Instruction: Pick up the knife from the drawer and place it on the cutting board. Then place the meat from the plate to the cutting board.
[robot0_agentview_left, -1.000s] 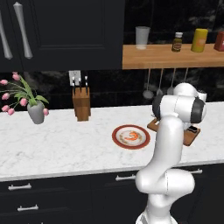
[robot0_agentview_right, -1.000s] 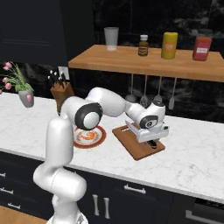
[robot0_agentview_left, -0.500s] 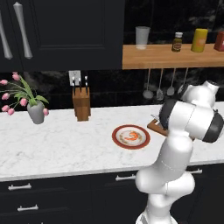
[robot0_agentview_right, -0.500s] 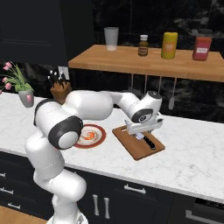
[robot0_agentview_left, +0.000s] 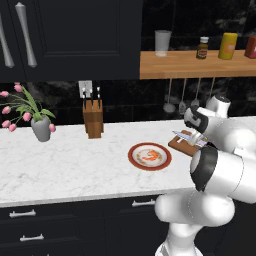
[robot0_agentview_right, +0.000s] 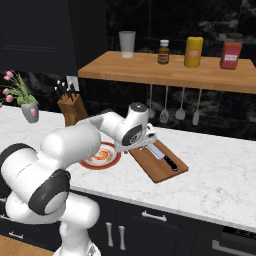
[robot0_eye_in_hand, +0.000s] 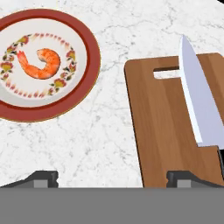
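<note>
knife (robot0_eye_in_hand: 195, 103) lies flat on the cutting board (robot0_eye_in_hand: 168, 131), blade across the slot at the board's end, black handle toward the opposite end (clear in right base view (robot0_agentview_right: 163, 155)). nothing gripping it

jaws released, spread wide: gripper (robot0_eye_in_hand: 113, 177) has its two finger tips (robot0_eye_in_hand: 43, 178) low in the hand view, far apart, nothing between them. left tip is over bare marble, right tip over the near edge of the board. in the right base view the hand hangs just above the board's plate-side end, knife beside it

meat (robot0_eye_in_hand: 40, 64) sits curled in the cream centre of the plate (robot0_eye_in_hand: 89, 61), untouched. plate is just beside the board on the white marble surface (robot0_agentview_left: 65, 165), a narrow strip of marble between them, not touching

board lies at an angle to the surface's front edge

also around: wooden knife block (robot0_agentview_left: 92, 118) against the back wall, vase of pink flowers (robot0_agentview_left: 40, 127) further left, wall shelf (robot0_agentview_right: 165, 72) above with a glass (robot0_agentview_right: 127, 44) and three jars, ladles hanging under it. drawers visible below the counter are shut
</note>
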